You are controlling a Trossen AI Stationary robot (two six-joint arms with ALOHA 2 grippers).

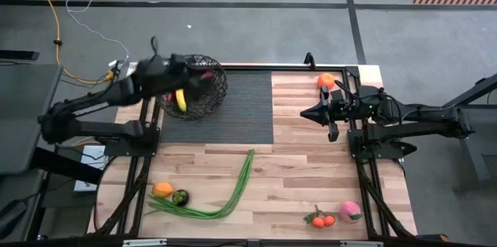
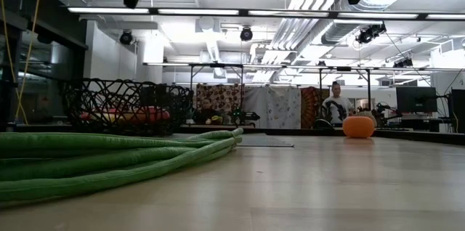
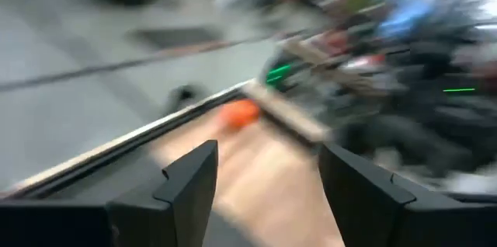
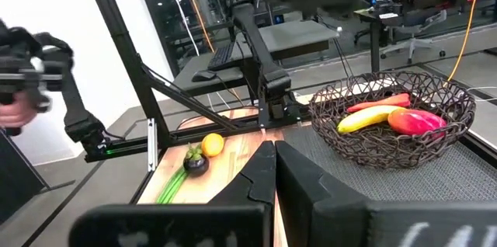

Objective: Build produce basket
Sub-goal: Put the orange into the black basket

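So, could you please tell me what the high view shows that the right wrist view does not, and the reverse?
Only the high view shows the right arm's gripper from outside, the orange by it, the pink fruit and the small orange-red cluster at the near edge. Only the right wrist view shows the basket's contents clearly: a banana, a red-pink fruit and a red pepper. Both show the basket, the green stalks, the dark green fruit and its yellow-orange neighbour.
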